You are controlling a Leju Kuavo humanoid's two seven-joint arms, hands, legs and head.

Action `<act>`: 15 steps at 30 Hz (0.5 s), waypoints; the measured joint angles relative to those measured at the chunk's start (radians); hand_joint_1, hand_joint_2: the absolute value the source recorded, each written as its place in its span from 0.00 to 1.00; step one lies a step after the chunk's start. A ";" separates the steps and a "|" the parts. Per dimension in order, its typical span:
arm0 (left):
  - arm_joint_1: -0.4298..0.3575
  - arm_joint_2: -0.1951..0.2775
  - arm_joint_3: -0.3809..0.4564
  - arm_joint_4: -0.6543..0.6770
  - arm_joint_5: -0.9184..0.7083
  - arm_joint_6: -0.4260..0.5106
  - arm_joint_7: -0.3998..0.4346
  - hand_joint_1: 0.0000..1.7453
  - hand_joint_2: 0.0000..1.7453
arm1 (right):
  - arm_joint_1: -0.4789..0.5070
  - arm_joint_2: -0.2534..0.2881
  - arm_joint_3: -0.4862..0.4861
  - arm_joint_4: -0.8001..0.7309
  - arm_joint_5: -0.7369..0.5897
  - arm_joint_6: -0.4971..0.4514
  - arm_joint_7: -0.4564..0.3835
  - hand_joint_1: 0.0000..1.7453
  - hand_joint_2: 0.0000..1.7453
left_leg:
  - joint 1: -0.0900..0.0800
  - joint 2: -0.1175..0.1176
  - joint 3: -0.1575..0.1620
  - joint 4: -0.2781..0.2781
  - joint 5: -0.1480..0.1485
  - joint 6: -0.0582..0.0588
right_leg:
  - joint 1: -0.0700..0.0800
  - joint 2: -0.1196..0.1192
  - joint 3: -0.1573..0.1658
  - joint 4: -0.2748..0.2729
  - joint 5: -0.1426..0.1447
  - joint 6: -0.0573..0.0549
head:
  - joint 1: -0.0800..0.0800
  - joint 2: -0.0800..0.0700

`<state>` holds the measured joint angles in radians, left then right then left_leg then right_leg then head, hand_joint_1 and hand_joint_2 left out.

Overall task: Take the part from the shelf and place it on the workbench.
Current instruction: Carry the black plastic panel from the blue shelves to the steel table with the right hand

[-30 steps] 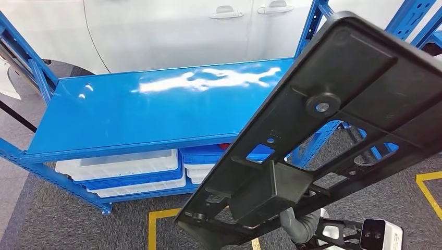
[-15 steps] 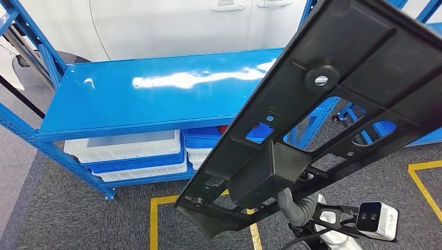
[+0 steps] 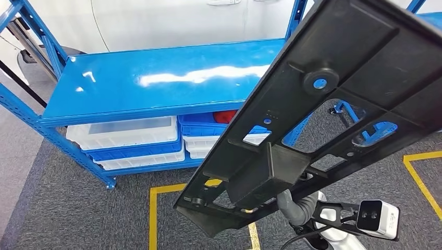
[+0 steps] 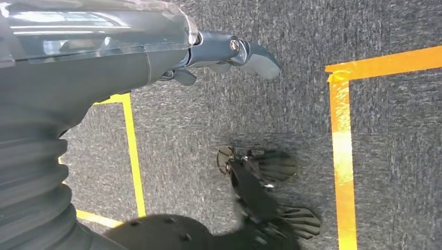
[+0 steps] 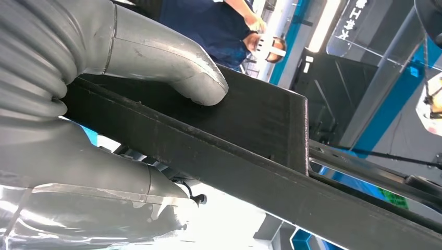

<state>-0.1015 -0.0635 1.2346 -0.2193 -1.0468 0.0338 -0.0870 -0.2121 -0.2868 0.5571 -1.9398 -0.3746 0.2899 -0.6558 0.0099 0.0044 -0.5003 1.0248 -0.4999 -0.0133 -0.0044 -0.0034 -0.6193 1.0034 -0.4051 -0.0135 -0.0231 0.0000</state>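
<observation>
Head view: right hand [image 3: 295, 209] grips part [image 3: 333, 99], long axis slanting up-right; left hand [image 4: 229, 54] seemingly empty.

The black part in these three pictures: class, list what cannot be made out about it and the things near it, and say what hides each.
- Black part: far end cut off by the head view's top and right edges.
- Right hand: grips the part; its fingers are hidden by the part in the head view.
- Red object in the blue bin: mostly hidden under the shelf board, unidentifiable.
- Left hand: hangs over carpet, fingertips blurred.
</observation>
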 joint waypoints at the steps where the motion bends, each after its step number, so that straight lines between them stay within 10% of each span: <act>1: -0.001 0.000 0.000 0.000 0.000 0.000 0.000 0.00 1.00 | -0.001 0.000 0.001 0.000 0.000 0.000 0.000 1.00 1.00 | -0.003 -0.001 0.021 -0.037 -0.005 0.005 | 0.000 -0.001 -0.003 -0.001 0.007 0.006 | 0.000 0.000; 4: -0.001 -0.001 0.000 0.000 0.000 0.000 0.000 0.00 1.00 | -0.004 0.000 0.003 0.000 0.000 0.000 0.000 1.00 1.00 | -0.003 0.001 0.015 -0.056 0.012 0.022 | -0.002 -0.001 -0.011 -0.002 0.015 0.026 | 0.000 0.000; 8: -0.002 -0.004 0.001 0.000 0.001 0.002 -0.001 0.00 1.00 | -0.006 0.000 0.007 0.001 0.000 0.001 0.000 1.00 1.00 | -0.003 0.007 -0.022 -0.061 0.048 0.043 | -0.006 0.002 -0.070 0.178 -0.136 0.041 | 0.000 0.000; 10: -0.002 -0.004 0.001 0.000 0.005 0.007 -0.001 0.00 1.00 | -0.008 0.001 0.010 0.004 -0.003 0.005 0.000 1.00 1.00 | -0.006 0.006 -0.046 -0.058 0.061 0.043 | -0.008 0.002 -0.088 0.277 -0.168 0.045 | 0.000 0.000; 12: -0.001 -0.005 0.003 0.000 0.013 0.012 0.001 0.00 1.00 | -0.015 0.002 0.013 0.007 -0.009 0.011 0.000 1.00 1.00 | -0.007 0.006 -0.066 -0.051 0.070 0.041 | -0.009 0.002 -0.042 0.246 -0.120 0.043 | 0.000 0.000; 15: -0.002 -0.009 0.006 0.000 0.020 0.018 0.004 0.00 1.00 | -0.039 0.003 0.016 0.008 -0.014 0.008 0.002 1.00 1.00 | -0.010 0.006 -0.085 -0.038 0.080 0.031 | -0.003 0.002 0.088 0.050 -0.079 0.027 | 0.000 0.000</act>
<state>-0.1038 -0.0722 1.2411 -0.2193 -1.0271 0.0523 -0.0831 -0.2514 -0.2833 0.5733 -1.9317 -0.3889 0.2981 -0.6541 0.0000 0.0107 -0.5853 0.9864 -0.4200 0.0181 -0.0071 -0.0017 -0.5312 1.0530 -0.4839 0.0133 -0.0229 0.0000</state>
